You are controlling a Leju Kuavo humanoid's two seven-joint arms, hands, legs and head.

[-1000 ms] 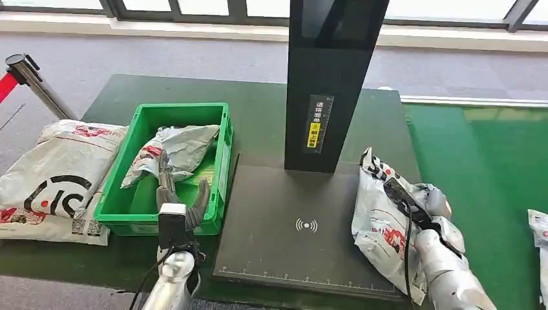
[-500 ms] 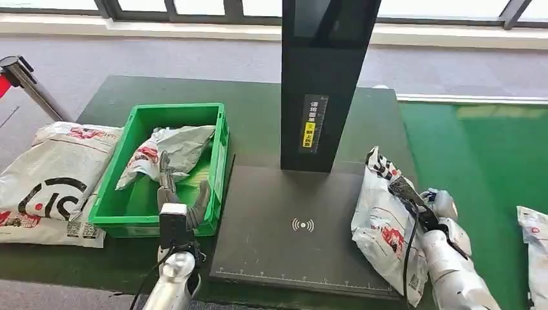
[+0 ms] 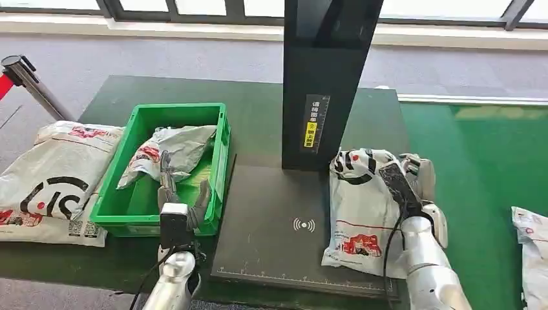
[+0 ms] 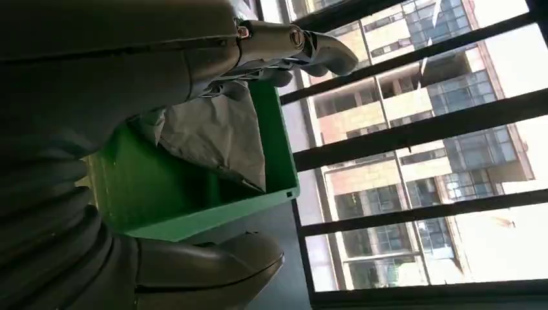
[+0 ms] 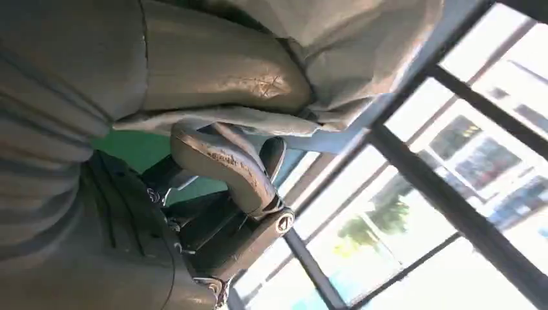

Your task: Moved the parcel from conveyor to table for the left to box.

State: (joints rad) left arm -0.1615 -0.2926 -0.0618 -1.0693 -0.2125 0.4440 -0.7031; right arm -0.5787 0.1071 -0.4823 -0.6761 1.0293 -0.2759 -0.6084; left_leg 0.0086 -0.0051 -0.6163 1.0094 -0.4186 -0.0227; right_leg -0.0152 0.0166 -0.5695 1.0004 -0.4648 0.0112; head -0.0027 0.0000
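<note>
Parcel transfer, head and wrist views: right hand grips the white plastic mailer parcel with red and black print, thumb and fingers closed on its upper edge.
Parcel is held upright on the dark scanning mat, just in front of the black upright scanner column. Left hand, fingers spread and holding nothing, hovers over the green plastic crate, which contains a crumpled grey mailer bag.
</note>
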